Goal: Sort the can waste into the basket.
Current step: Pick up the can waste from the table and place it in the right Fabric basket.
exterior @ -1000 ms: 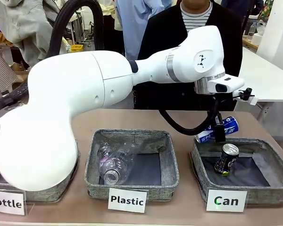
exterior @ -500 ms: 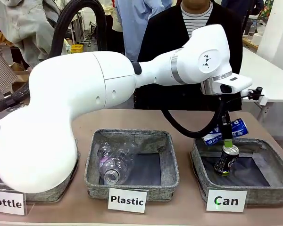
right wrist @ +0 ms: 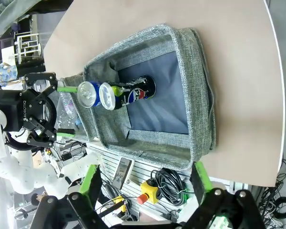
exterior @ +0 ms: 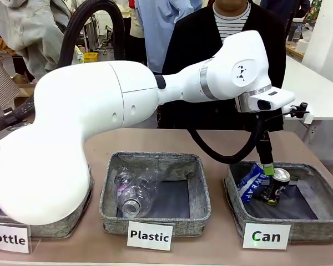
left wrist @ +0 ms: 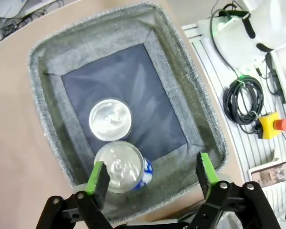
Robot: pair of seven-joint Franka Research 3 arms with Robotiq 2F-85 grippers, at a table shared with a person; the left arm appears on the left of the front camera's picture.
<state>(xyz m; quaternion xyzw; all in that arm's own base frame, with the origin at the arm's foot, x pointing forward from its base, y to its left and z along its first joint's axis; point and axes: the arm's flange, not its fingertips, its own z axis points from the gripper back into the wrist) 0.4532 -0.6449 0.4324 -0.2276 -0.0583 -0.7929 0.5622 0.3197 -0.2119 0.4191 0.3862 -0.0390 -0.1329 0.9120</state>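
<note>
Looked like a robotics lab: labelled sorting baskets [exterior: 155, 191] on a table [exterior: 211, 244], cable bundle [left wrist: 243, 100] and emergency-stop button [left wrist: 271, 126] on aluminium framing beside it, person [exterior: 227, 33] standing across, clutter behind.

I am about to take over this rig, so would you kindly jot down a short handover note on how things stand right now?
Left gripper: open, holding nothing, directly above the Can basket.
Right gripper: open, holding nothing, looking at the same basket from the side.
Blue and white can: inside the basket, leaning at its left wall.
Black can: inside the basket, touching the blue one.
Done: both cans are in the Can basket.
Left: no can shows on the table; I would just lift the left arm clear.
</note>
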